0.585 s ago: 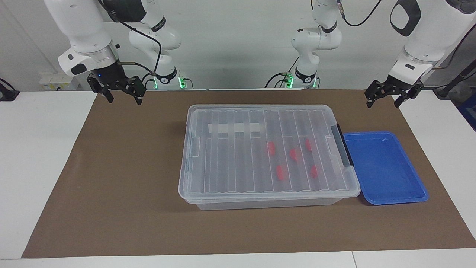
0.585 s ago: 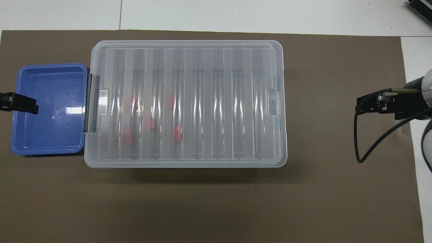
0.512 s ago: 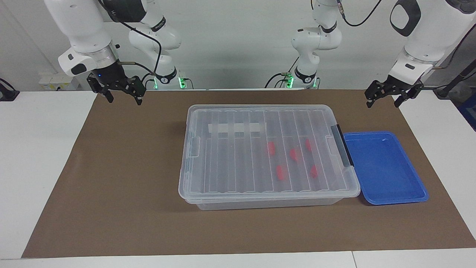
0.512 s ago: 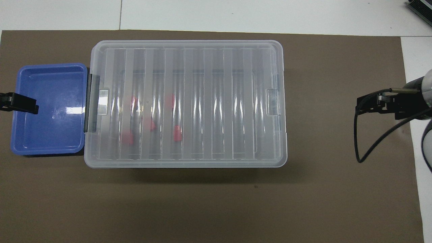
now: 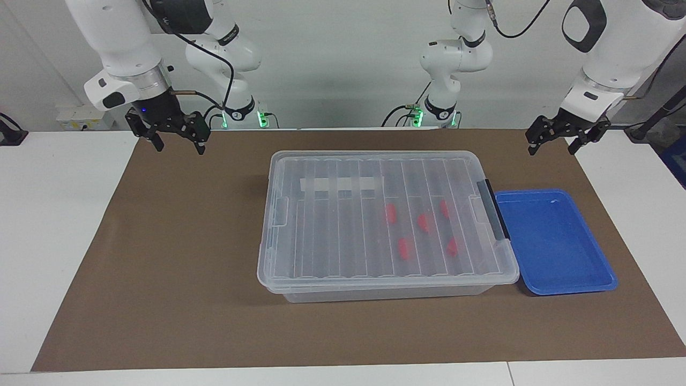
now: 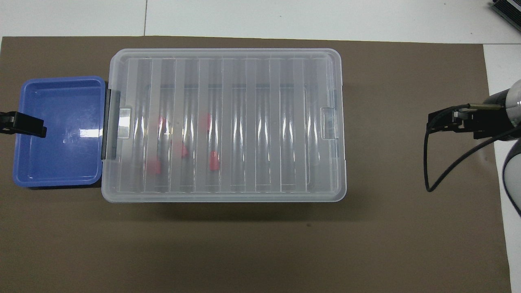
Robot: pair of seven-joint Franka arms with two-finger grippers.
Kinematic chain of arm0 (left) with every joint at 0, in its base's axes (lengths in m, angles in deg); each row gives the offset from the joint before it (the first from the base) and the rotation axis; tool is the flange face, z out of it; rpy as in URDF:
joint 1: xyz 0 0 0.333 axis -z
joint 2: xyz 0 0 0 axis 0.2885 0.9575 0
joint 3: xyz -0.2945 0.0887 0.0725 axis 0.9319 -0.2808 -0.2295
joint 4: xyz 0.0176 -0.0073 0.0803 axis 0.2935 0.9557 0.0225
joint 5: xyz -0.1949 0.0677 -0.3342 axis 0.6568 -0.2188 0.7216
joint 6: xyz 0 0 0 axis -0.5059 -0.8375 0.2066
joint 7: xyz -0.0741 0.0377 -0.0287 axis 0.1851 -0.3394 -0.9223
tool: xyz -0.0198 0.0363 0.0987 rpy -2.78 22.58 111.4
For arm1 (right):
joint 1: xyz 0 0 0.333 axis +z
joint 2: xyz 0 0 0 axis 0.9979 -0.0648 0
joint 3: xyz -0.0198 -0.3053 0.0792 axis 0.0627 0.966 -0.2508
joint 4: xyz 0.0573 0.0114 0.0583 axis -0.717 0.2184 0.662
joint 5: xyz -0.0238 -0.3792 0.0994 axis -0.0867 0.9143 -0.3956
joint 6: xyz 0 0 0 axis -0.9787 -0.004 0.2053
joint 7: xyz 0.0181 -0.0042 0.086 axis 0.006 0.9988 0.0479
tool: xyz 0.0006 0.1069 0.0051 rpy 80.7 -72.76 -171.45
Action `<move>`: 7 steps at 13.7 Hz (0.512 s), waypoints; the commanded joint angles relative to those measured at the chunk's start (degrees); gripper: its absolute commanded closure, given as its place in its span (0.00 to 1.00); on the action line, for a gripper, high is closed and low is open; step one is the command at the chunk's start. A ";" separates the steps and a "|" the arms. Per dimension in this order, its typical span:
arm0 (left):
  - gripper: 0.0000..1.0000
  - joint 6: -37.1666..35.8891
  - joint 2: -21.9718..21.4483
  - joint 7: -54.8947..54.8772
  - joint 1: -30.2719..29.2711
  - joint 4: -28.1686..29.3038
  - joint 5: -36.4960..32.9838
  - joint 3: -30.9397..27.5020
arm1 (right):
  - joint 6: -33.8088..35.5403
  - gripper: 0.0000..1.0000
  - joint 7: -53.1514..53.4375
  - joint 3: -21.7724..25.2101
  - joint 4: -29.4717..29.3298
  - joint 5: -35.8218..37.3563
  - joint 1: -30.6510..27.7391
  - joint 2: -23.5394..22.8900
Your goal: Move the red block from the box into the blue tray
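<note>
Clear plastic box [image 5: 386, 220] lidded at mat centre, red blocks [image 5: 391, 213] inside toward its latch end | blue tray [image 5: 554, 241] beside that end | left gripper [image 5: 554, 140] over mat edge, fingers spread | right gripper [image 5: 176, 140] likewise spread, holding nothing

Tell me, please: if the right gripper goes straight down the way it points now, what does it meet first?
Most likely the bare brown mat. The right gripper, open, hangs over the mat's edge at the right arm's end, well clear of the box; exact depth is uncertain.
</note>
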 commanded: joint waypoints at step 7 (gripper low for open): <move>0.00 -0.99 -0.76 -0.12 0.05 0.03 0.54 -0.32 | -18.13 0.00 7.47 -0.46 10.86 -0.95 7.45 -0.54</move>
